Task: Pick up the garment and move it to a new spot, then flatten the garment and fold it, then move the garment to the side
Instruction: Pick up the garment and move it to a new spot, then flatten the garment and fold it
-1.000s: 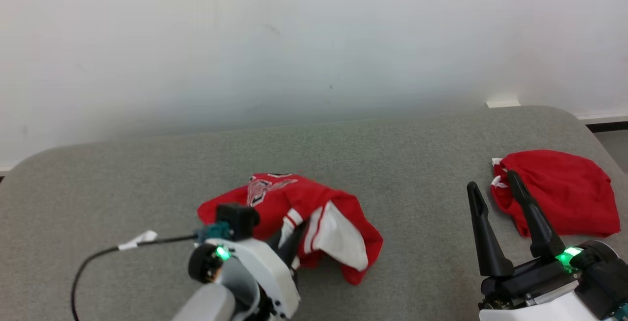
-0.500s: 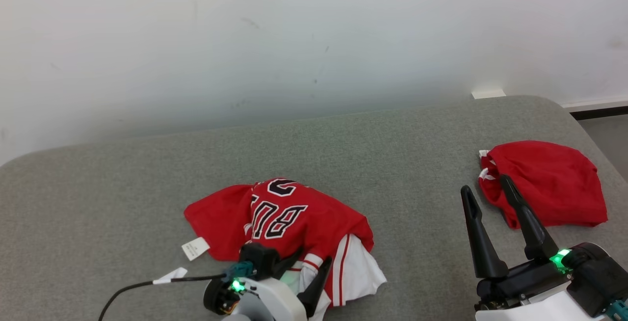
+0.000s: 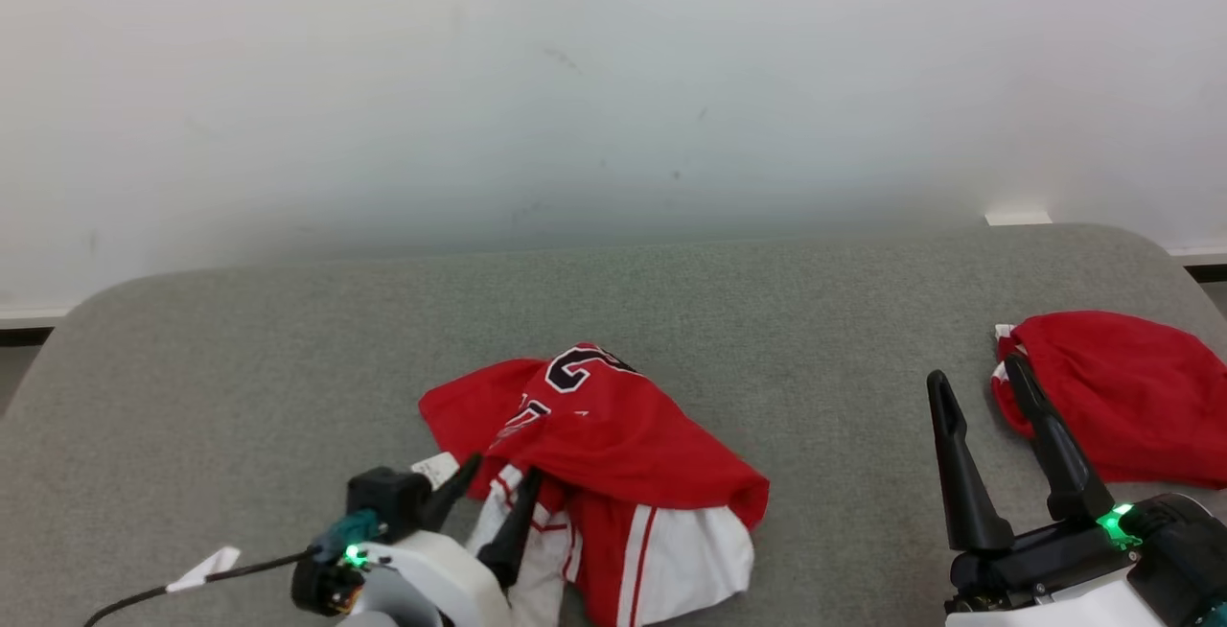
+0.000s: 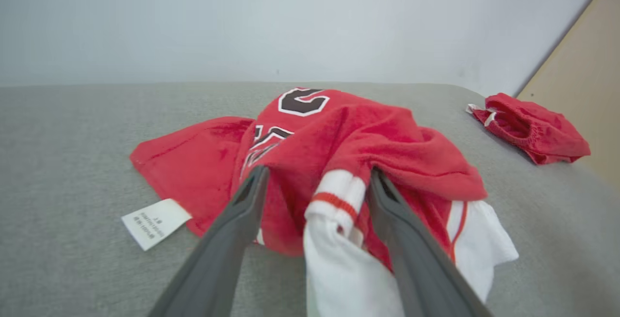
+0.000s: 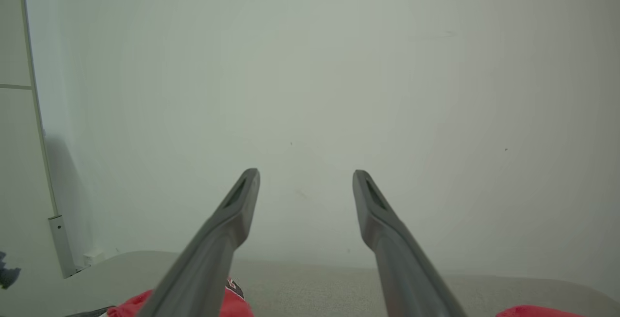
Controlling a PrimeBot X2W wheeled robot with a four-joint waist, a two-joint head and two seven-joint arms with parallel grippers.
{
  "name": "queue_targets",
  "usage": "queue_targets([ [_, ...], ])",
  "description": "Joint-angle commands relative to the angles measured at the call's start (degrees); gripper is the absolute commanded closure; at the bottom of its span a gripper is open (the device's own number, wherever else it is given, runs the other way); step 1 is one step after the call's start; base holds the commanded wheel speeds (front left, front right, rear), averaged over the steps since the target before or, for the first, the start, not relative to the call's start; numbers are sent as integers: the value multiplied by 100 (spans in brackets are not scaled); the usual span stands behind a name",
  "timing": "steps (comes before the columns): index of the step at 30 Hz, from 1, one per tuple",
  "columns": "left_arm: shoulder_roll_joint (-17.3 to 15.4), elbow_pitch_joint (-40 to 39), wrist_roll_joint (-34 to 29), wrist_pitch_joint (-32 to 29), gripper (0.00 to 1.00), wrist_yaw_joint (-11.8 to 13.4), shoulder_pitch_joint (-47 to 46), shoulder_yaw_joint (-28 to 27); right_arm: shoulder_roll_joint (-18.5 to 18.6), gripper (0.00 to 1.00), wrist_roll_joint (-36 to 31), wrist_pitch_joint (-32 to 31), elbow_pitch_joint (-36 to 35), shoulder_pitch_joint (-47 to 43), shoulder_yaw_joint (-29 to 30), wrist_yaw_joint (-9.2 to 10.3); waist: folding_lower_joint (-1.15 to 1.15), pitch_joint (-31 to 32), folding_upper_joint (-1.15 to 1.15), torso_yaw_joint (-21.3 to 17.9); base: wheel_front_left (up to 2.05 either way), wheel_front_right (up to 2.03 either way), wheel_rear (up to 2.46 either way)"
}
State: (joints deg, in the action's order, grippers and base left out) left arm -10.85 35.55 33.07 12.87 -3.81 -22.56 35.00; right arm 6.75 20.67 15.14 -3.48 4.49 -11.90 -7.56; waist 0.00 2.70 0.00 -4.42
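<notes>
Progress looks slight from where I stand. The red jersey (image 3: 594,435) lies in a rumpled heap at the near middle of the grey padded surface (image 3: 288,349). A black number shows on its far part, white panels spill out at its near edge, and its white label (image 4: 155,222) lies flat on the surface at its left.

The left gripper (image 3: 501,467) sits at the near left edge of the heap. Its jaws are spread wide and straddle a white-and-red striped fold without pinching it. The right gripper (image 3: 976,373) hovers at the near right, well apart from the jersey. It is spread too, holding nothing, and aimed at the pale wall (image 5: 310,65). Just beyond it, on the far right, sits a second red garment (image 3: 1122,397), bunched up.

Whether the jersey has already reached its new spot, I cannot tell from how it lies. Clearly it is neither flattened nor folded, so I judge that most of the job remains: spreading it smooth, folding it, then shifting it to the side.
</notes>
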Motion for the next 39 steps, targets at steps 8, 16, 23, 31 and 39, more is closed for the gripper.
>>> queue_targets([
  [8,-570,-1337,-54,226,0,630,826,-729,25,0,-36,-3,-77,-223,124,16,0,37,0,192,0,0,0],
  [16,-322,-2364,-488,228,0,958,1753,-1714,78,0,0,-3,4,-331,131,16,0,4,0,181,0,0,0],
  [23,158,-2668,-1079,229,0,716,2268,-2442,124,0,32,-2,107,-400,105,16,0,-56,0,161,0,0,0],
  [31,571,-2765,-1682,230,0,252,2393,-3034,169,0,52,-3,170,-442,124,16,0,-41,0,199,0,0,0],
  [39,750,-2712,-1918,230,0,-17,2350,-3260,187,0,62,-3,205,-390,81,16,0,-38,0,214,0,0,0],
])
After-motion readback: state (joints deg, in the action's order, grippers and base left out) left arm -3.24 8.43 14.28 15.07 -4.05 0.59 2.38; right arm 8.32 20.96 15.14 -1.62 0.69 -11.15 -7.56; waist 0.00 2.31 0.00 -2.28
